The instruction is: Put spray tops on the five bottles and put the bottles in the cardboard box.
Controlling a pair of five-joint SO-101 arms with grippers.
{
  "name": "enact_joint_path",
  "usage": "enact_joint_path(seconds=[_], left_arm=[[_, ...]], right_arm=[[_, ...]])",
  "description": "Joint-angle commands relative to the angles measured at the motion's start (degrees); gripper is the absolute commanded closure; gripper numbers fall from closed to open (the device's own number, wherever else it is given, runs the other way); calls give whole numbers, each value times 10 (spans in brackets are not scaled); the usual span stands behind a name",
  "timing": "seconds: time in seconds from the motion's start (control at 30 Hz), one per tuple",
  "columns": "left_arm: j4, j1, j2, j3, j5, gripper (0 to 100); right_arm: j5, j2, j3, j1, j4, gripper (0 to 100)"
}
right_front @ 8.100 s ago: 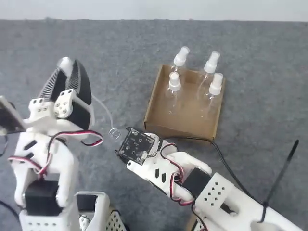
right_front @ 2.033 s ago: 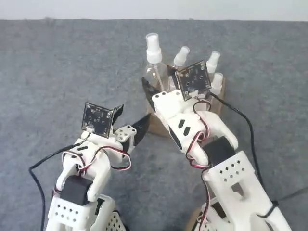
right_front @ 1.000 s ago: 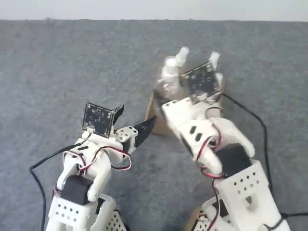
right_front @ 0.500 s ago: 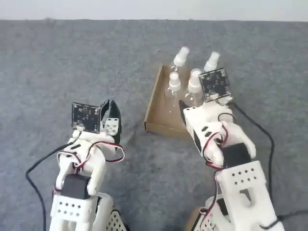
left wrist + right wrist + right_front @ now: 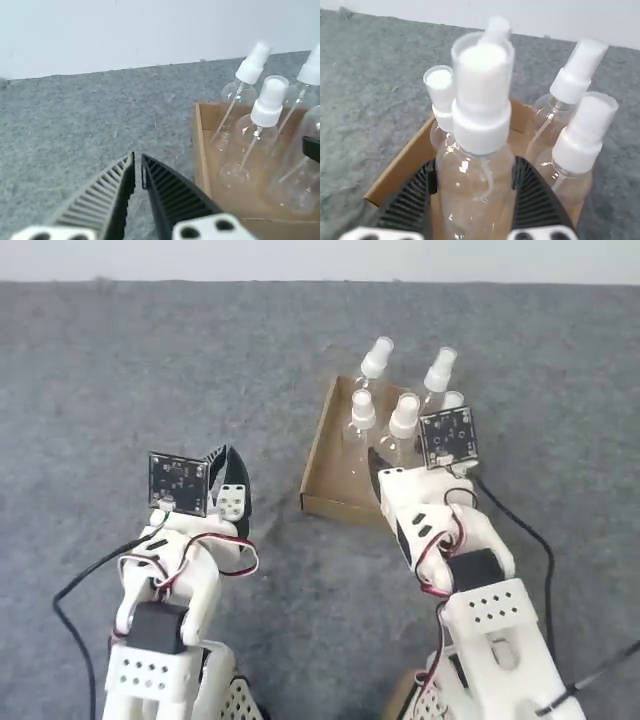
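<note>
To the left of the box (image 5: 318, 455), well apart from it, the left gripper (image 5: 138, 162) hangs above the grey surface (image 5: 150, 360) with its ribbed black fingers drawn almost together, a thin slit between them and nothing in them. The box is a low, open brown cardboard tray, one in all. Five bottles (image 5: 362, 425) stand within its walls. Each is clear plastic with a rounded body and a thin dip tube running down inside, and each wears a white spray top (image 5: 482, 100) with a collar and a cap, five tops in all. Four of them stand free: two at the far side of the box, one near its left wall and one near its right wall, partly hidden behind the right arm's camera board. The fifth bottle (image 5: 480, 170), in the middle of the box, is upright and clamped at its shoulders by the right gripper (image 5: 475, 175), one black finger on each side. Whether its base touches the box floor I cannot tell.
</note>
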Motion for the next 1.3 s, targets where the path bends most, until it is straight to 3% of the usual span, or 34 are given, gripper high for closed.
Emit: enact_joint_path(seconds=[0.0,0.9,1.27], left_arm=[[-17,-4,-8,-4,-1,989],[-17,-4,-8,-4,-1,989],[-17,-4,-8,-4,-1,989]], right_arm=[[-7,-16,6,8,-26,993],[22,-15,56,6,-96,993],[21,76,50,5,-154,993]])
